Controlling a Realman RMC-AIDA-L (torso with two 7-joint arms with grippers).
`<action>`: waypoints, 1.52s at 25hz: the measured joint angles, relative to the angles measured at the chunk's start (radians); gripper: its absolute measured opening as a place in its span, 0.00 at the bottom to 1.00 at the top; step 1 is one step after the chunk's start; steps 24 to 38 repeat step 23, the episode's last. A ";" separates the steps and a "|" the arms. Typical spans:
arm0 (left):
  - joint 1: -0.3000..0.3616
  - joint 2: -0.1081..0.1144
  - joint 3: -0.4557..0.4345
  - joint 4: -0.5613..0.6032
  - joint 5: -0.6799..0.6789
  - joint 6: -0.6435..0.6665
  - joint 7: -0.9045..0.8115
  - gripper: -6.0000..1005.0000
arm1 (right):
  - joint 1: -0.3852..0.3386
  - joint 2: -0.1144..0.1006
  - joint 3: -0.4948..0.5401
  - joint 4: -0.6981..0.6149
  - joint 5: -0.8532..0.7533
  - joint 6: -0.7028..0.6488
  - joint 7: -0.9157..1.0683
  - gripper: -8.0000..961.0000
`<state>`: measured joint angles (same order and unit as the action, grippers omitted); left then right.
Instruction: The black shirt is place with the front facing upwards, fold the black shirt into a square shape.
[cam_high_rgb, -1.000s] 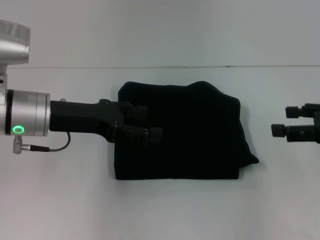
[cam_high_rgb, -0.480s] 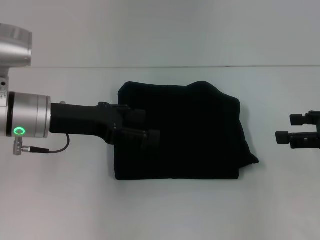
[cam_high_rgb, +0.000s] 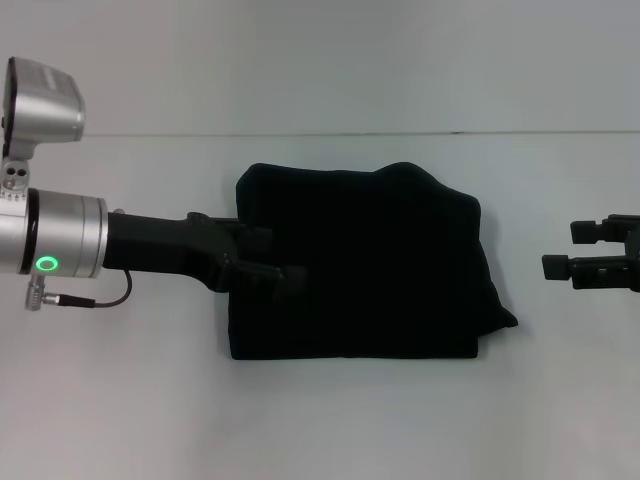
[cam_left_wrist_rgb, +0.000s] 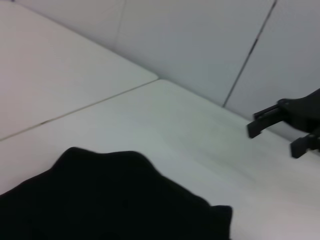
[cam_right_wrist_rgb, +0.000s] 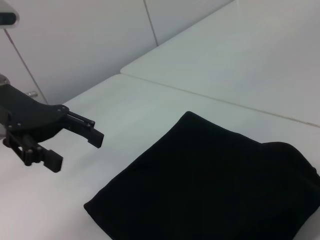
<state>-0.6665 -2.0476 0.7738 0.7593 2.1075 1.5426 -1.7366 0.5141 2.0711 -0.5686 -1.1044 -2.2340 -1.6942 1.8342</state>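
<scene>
Lying folded mid-bench, black shirt (cam_high_rgb: 365, 265) runs long axis left-right; left gripper (cam_high_rgb: 275, 258) open over its left edge, right gripper (cam_high_rgb: 557, 249) open near the right bench edge.

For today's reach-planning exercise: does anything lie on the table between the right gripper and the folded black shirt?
Nothing visible does. The right gripper, open, hovers off the black shirt's right side with only bare white table between them. The left gripper, open, is at the shirt's left edge.
</scene>
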 joint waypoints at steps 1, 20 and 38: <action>-0.001 -0.001 0.001 0.001 0.008 -0.010 -0.003 0.91 | 0.001 0.000 0.001 0.000 0.000 0.000 0.000 0.90; -0.014 -0.001 0.004 0.001 0.063 -0.058 -0.031 0.91 | 0.018 -0.001 0.006 0.000 0.001 0.006 0.004 0.90; -0.014 -0.001 0.004 0.000 0.066 -0.059 -0.035 0.91 | 0.021 -0.001 0.006 0.000 0.000 0.007 0.005 0.90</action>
